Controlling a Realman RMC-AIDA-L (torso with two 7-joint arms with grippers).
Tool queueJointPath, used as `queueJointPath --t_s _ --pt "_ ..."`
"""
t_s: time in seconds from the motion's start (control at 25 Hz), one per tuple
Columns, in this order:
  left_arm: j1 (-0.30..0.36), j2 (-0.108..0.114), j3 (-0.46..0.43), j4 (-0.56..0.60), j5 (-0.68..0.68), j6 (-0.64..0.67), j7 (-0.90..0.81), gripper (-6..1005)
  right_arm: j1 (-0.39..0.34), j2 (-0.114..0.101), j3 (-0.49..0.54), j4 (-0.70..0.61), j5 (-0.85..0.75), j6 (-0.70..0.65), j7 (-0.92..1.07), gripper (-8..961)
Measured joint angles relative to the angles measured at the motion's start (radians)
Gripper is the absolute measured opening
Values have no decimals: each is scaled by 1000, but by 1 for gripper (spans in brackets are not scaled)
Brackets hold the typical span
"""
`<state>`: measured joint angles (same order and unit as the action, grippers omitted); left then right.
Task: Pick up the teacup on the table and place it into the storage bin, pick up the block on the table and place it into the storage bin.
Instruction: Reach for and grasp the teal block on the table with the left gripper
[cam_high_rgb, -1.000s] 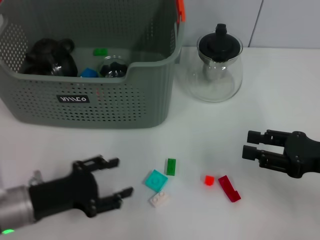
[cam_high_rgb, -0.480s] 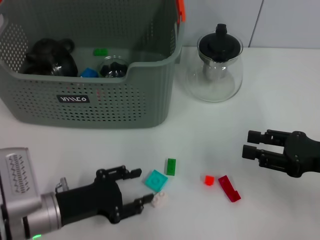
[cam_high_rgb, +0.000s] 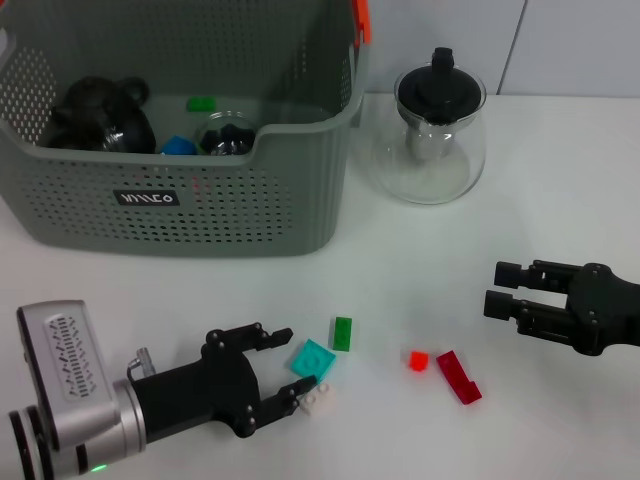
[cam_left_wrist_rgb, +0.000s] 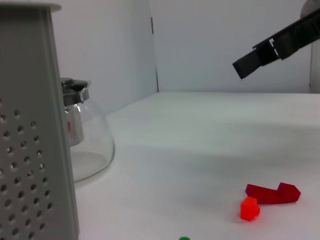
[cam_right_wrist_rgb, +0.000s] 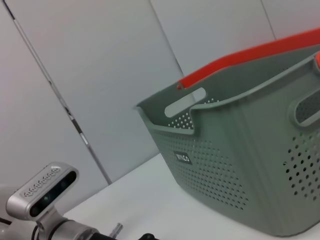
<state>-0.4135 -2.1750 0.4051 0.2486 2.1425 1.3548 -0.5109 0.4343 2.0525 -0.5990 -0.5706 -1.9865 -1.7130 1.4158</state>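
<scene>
Progress over the last second: advanced the left gripper (cam_high_rgb: 272, 372) from the table's seven o'clock corner toward the scattered pieces, black fingers spread apart around the flat teal square block, with the small white studded block just beside the lower finger. Likely lined up for a grasp, nothing clamped yet. Left the large grey-green perforated storage bin (cam_high_rgb: 180, 215) at eleven o'clock, a dark-lidded glass teacup (cam_high_rgb: 226, 135) already inside. Kept the right gripper (cam_high_rgb: 503, 288) parked at three o'clock, fingers slightly apart and empty.

Grey-green perforated storage bin (cam_high_rgb: 215, 215) upright, teal block (cam_high_rgb: 313, 359) flat, white block (cam_high_rgb: 318, 398) perhaps touching it.
</scene>
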Motion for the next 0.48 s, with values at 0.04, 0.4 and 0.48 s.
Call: queueJointPath --t_s 0.04,0.4,0.48 --pt "0 0 0 -4 0 -1 5 580 0 0 0 0 0 0 0 582" --pt "-17 0 1 -52 0 -42 43 581 -3 0 -2 0 0 2 0 582" --pt "-17 0 2 -59 0 -43 48 581 -5 0 0 0 0 2 0 582"
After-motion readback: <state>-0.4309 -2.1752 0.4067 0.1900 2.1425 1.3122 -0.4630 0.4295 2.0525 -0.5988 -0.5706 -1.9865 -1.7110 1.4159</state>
